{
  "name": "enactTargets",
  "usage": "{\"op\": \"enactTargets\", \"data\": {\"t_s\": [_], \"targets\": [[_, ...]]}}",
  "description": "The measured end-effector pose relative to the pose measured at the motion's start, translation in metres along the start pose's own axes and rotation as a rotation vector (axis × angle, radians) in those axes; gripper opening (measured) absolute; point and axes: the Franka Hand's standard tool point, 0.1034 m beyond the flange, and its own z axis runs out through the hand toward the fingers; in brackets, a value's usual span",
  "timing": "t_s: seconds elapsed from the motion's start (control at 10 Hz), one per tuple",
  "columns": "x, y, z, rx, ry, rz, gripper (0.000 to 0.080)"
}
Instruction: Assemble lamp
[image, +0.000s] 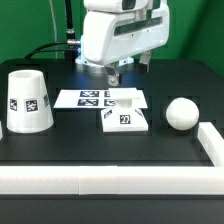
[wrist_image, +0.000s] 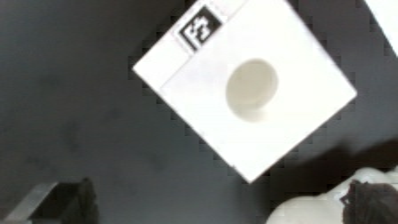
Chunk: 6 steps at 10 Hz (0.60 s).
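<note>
The flat square lamp base (image: 124, 119) lies on the black table in the middle, its tag facing front. In the wrist view the base (wrist_image: 214, 110) fills the middle, with its round socket hole (wrist_image: 254, 85) and a tag near one corner. The ball-shaped bulb (image: 181, 113) rests at the exterior view's right of the base. The tapered shade (image: 27, 101) stands at the exterior view's left. My gripper (image: 112, 76) (wrist_image: 214, 205) hangs open and empty high over the base's right side. A white rounded shape beside one finger (wrist_image: 377, 198) cannot be identified.
The marker board (image: 97, 98) lies flat behind the base. A low white wall (image: 100, 181) runs along the table's front edge and up the exterior view's right side (image: 210, 140). Cables hang at the back.
</note>
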Motion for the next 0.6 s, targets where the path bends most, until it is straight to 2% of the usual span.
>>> {"op": "enactTargets", "data": {"t_s": [0.3, 0.6], "targets": [[0.0041, 0.0005, -0.0008, 0.002, 0.000, 0.078, 0.0700], [-0.0046, 0.0043, -0.0019, 0.010, -0.002, 0.407, 0.0700]]}}
